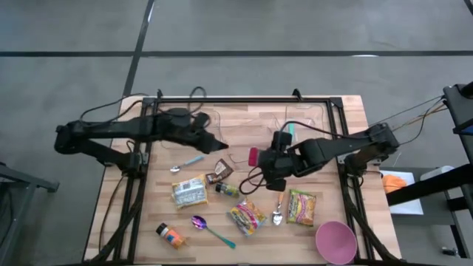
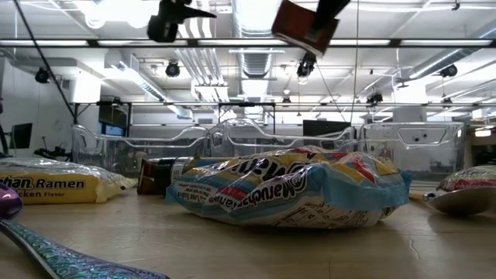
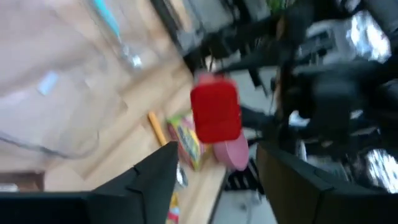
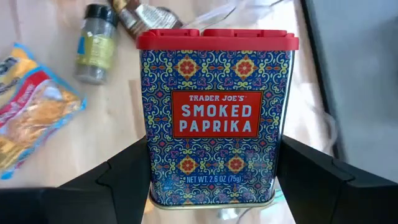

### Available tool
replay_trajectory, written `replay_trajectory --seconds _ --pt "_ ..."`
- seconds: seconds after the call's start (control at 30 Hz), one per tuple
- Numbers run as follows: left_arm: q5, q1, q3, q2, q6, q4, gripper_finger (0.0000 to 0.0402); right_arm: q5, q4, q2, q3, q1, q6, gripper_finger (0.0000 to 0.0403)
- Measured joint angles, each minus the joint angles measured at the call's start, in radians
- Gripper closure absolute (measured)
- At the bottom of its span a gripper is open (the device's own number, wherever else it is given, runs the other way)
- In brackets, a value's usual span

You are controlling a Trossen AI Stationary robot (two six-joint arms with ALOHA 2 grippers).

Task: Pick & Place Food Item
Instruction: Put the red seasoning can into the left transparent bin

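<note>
Paprika tin (image 4: 216,115) is hanging clamped between the right gripper (image 4: 214,186) fingers, above the table (image 1: 318,122) centre. Rigid, light, smooth-walled metal; flat sides suit the hold. Left gripper (image 1: 222,145) is opening beside the tin.

Smoked paprika tin (image 4: 216,118) — blue patterned, red-lidded — tipped sideways between right gripper (image 4: 211,186) fingers, above the table.

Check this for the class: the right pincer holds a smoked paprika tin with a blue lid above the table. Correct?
Not quite: the lid is red, not blue, as the right wrist view shows. The right pincer does hold the smoked paprika tin above the table.
</note>
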Motion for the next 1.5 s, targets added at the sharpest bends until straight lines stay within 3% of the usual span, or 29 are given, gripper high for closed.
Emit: replay_trajectory --seconds 0.17,0.4,0.67,1.5 --pt "0.159 0.016 0.061 0.125 -0.007 -0.003 0.0105 0.010 -0.007 0.006 0.044 0.000 -0.014 0.0122" --pt "0.194 0.043 0.115 0.232 -0.073 0.005 0.0055 0.010 -0.001 -0.010 0.044 -0.011 -0.013 0.0122" --pt "0.164 0.053 0.162 0.255 -0.089 0.076 0.0050 0.002 -0.001 0.005 0.044 -0.037 -0.015 0.0122" --pt "0.065 0.058 0.154 0.256 -0.114 0.081 0.0050 -0.022 0.142 0.004 0.043 -0.113 -0.103 0.0122"
